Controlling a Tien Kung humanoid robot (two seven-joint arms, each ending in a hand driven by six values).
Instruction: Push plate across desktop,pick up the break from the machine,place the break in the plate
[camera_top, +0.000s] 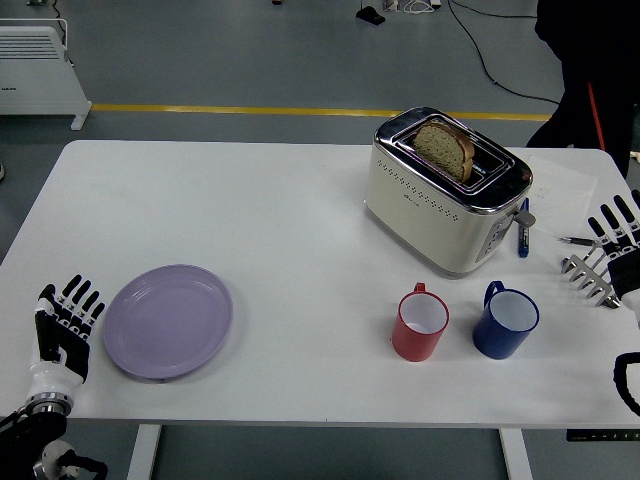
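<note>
- Bread (443, 147): one slice is seen, standing upright in the slot of the toaster (445, 195), its upper half raised above the chrome top.
- One cream toaster with a chrome top is placed on the far right part of the white table (300, 200), set at an angle to the table's edges.
- One lilac plate (168, 321) is laid flat near the front left of the table, with nothing on it, well apart from the toaster.
- Two mugs are counted in front of the toaster: one red mug (419, 323) and one blue mug (505, 320), both upright, white inside, side by side and not touching.
- One blue pen (523, 233) is seen lying just beside the toaster's right end.
- One metal rack (590, 272) is seen at the table's right edge, close to the right hand; whether it is touched cannot be told.
- Two robot hands are in view. The left hand (62, 328) is held at the table's front left edge, just beside the plate and not touching it, its fingers (80, 297) straight and released, nothing grasped.
- The right hand (620, 238) is partly cut off by the picture's right edge; its fingers are extended and released, nothing clearly grasped.
- One person in dark clothing (580, 60) is partly seen at the far right corner, beyond the table.
</note>
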